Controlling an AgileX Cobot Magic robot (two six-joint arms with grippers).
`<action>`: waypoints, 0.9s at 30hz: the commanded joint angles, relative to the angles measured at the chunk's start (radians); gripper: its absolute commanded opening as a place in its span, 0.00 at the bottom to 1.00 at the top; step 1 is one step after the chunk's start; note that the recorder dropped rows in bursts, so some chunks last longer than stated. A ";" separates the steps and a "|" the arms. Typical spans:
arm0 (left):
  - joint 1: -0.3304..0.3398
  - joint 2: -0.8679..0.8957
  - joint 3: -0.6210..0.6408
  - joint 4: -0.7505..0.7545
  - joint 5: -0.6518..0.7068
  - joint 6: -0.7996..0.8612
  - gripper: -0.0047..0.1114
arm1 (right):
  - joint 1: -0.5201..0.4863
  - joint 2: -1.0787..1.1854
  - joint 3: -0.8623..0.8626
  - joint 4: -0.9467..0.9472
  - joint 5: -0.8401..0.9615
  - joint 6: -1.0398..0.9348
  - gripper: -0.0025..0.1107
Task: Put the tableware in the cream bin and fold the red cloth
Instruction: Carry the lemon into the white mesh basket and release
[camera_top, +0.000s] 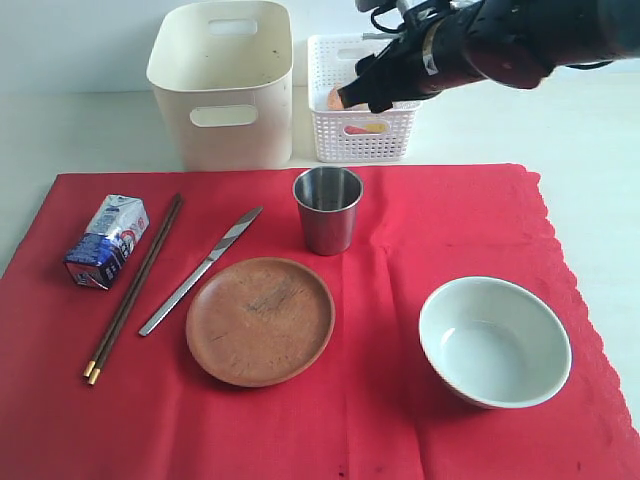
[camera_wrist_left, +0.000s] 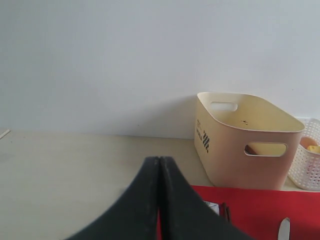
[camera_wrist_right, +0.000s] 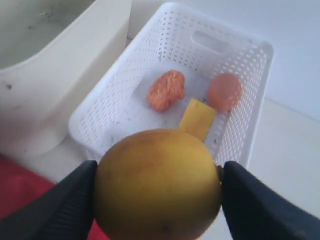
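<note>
The right gripper (camera_wrist_right: 159, 184) clamps a lemon (camera_wrist_right: 157, 167) above the basket (camera_wrist_right: 112, 107) holding an egg (camera_wrist_right: 224, 91), cheese (camera_wrist_right: 197, 117) and an orange lump (camera_wrist_right: 166, 89), the left gripper (camera_wrist_left: 159, 162) is pressed closed, and cup (camera_top: 327, 208), plate (camera_top: 259, 320), bowl (camera_top: 495, 341), knife (camera_top: 200, 271) and chopsticks (camera_top: 133, 290) sit on the cloth (camera_top: 400, 250) before the bin (camera_top: 230, 145)

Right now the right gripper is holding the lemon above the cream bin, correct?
Not quite: the bin is wrong. The right gripper is holding the lemon above the white basket, which stands beside the cream bin. The right wrist view shows the basket, already holding other food, directly past the lemon.
</note>
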 joint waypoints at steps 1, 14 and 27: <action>0.002 -0.004 -0.002 -0.001 0.001 -0.002 0.05 | -0.011 0.119 -0.163 -0.005 -0.031 0.007 0.02; 0.002 -0.004 -0.002 -0.001 0.001 -0.002 0.05 | -0.011 0.288 -0.369 -0.010 -0.002 0.007 0.02; 0.002 -0.004 -0.002 -0.001 0.001 -0.002 0.05 | -0.011 0.308 -0.390 -0.015 0.061 0.008 0.10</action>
